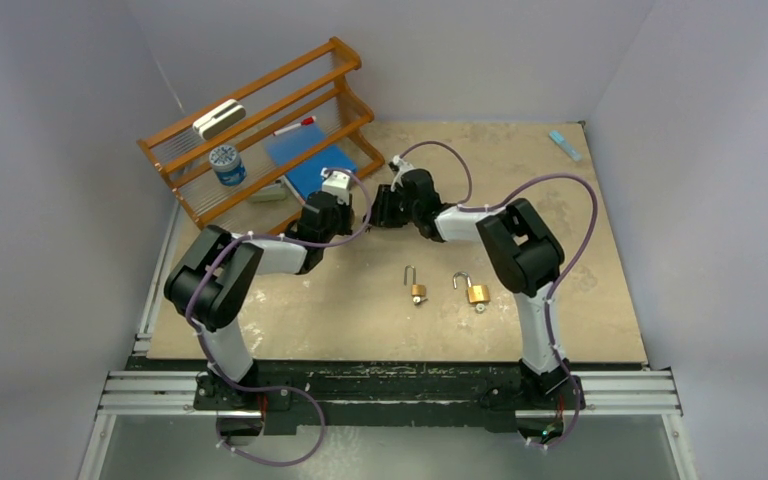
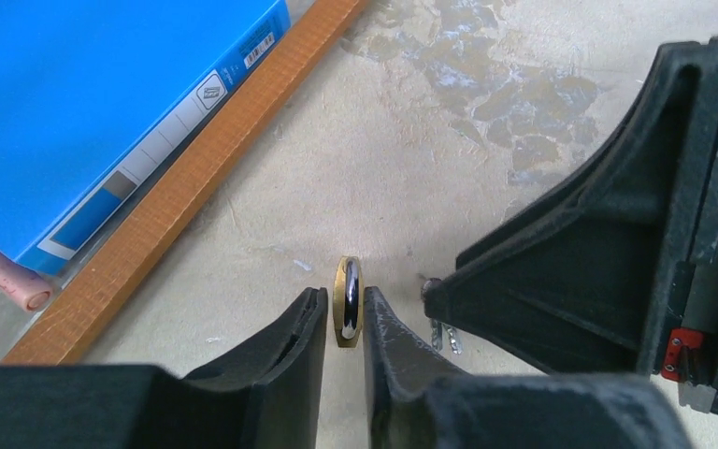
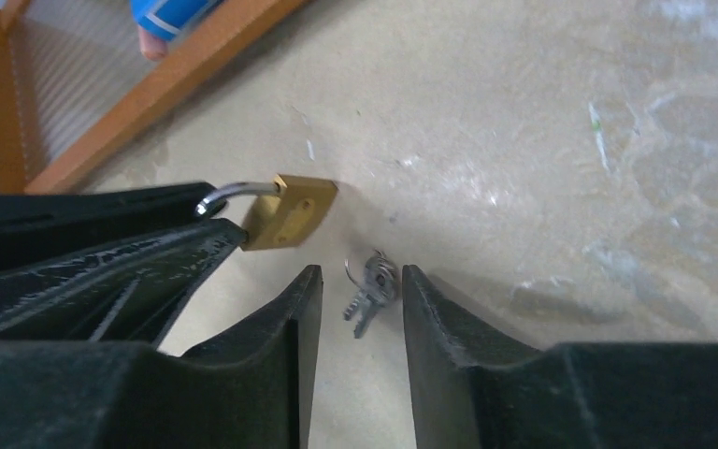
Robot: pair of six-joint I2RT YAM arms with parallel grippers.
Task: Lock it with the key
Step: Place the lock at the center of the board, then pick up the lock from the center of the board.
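Observation:
A brass padlock (image 2: 347,301) with a chrome shackle sits edge-on between my left gripper's (image 2: 344,295) fingers, which are closed on it just above the table. In the right wrist view the padlock (image 3: 290,211) shows its shackle running into the left fingers (image 3: 103,271). A small bunch of silver keys (image 3: 371,290) lies on the table between the tips of my right gripper (image 3: 361,273), which is open around them. The keys also show in the left wrist view (image 2: 444,335), under the right gripper's finger (image 2: 617,253). In the top view both grippers meet behind the table's middle (image 1: 365,212).
Two more brass padlocks (image 1: 417,290) (image 1: 477,292) with raised shackles lie in front of the grippers. A wooden rack (image 1: 260,130) at the back left holds a blue folder (image 1: 310,160), a blue can (image 1: 227,165) and a red marker (image 1: 295,125). A light-blue strip (image 1: 565,145) lies at the back right.

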